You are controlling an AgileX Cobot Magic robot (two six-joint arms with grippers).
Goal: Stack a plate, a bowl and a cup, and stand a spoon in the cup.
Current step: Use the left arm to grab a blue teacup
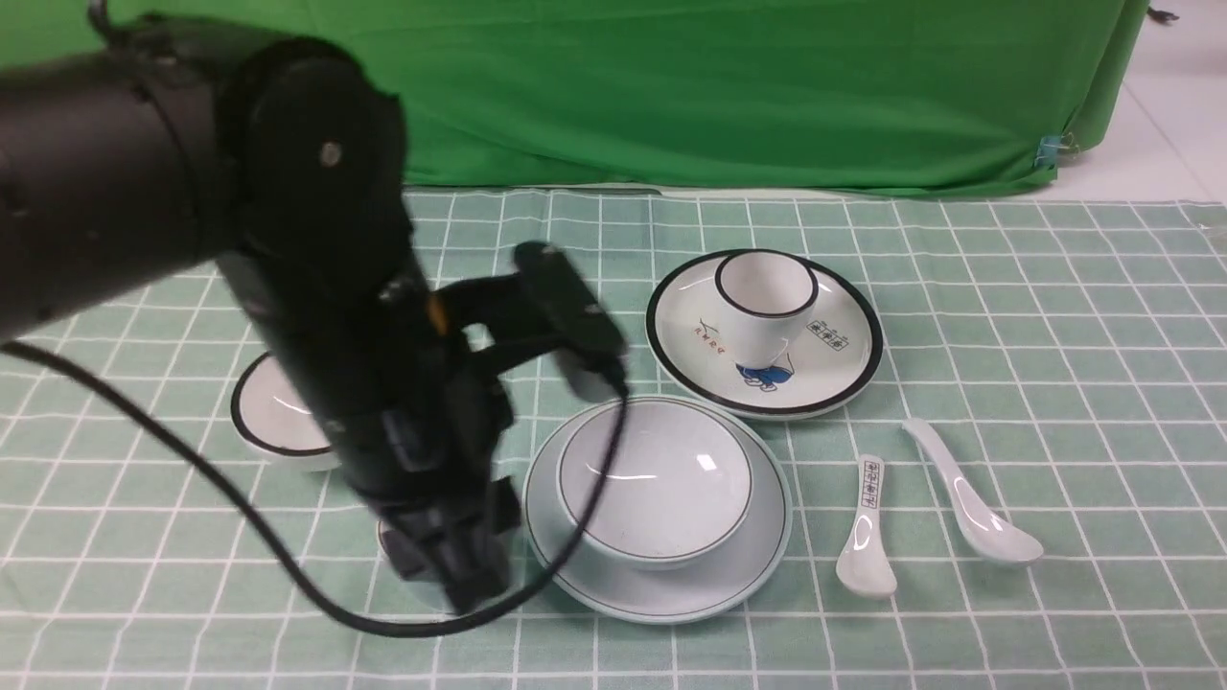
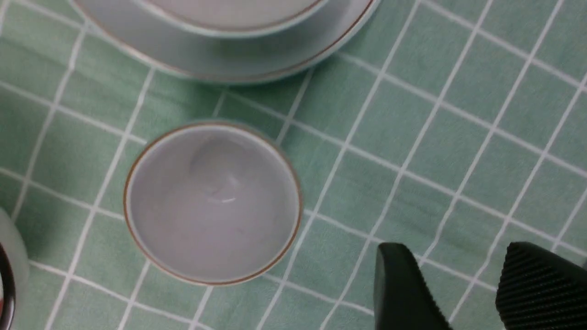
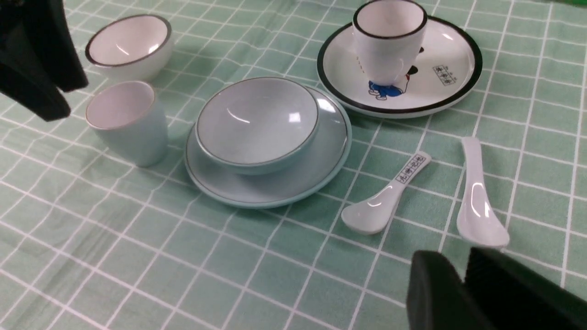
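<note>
The pale blue-green bowl (image 1: pixel 655 484) sits in the pale plate (image 1: pixel 757 565) at the front middle of the checked cloth. The cup (image 3: pixel 126 121) stands upright on the cloth just left of the plate, seen from above in the left wrist view (image 2: pixel 213 201); in the front view my left arm hides nearly all of it. My left gripper (image 2: pixel 458 256) hangs over the cloth beside the cup, open, with nothing between its fingers. The plain spoon (image 1: pixel 968 498) lies right of the plate. My right gripper (image 3: pixel 454 259) hovers high and well back from the spoons, slightly open and empty.
A black-rimmed white plate (image 1: pixel 844 374) with a white cup (image 1: pixel 765 297) on it stands behind the pale plate. A black-rimmed white bowl (image 1: pixel 273 417) sits at the left. A short printed spoon (image 1: pixel 866 532) lies beside the plain one. The left arm's cable (image 1: pixel 288 565) loops low.
</note>
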